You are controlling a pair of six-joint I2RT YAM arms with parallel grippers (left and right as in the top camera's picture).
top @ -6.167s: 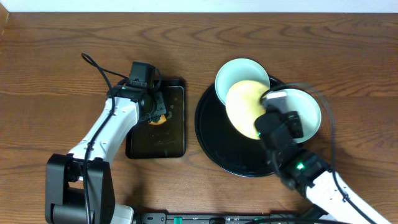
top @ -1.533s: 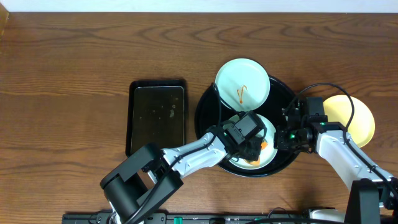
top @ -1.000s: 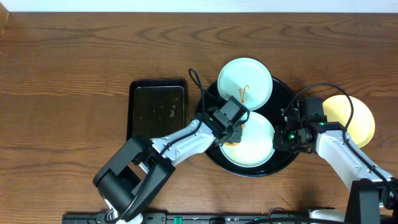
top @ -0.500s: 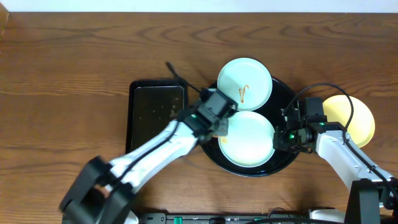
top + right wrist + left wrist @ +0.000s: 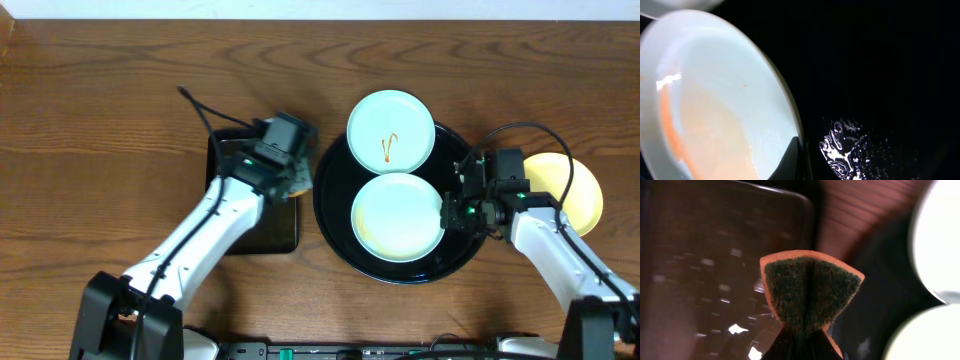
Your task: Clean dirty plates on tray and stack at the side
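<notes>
Overhead: your left hand (image 5: 801, 346) hung over the right edge of the rectangular black tray (image 5: 278, 226), well clear of the plates. It pinched a folded sponge (image 5: 810, 292), orange with a dark green scouring face, its fingers closed tight on the fold at the bottom of the left wrist view.

The round black tray (image 5: 330, 215) sat to the right of that, on the table (image 5: 100, 100). It carried two pale mint plates that touched or nearly touched. The upper mint plate (image 5: 390, 130) overhung the back rim and showed an orange squiggle at its centre. The lower mint plate (image 5: 397, 217) showed a bright orange streak beside a paler orange film in the right wrist view.

Your right hand (image 5: 452, 208) was at the right rim of the lower plate. The rim lay between the fingertips; the fingers clamped it.

The yellow plate (image 5: 578, 190) lay on the table just right of the round tray, partly hidden by your right arm.
</notes>
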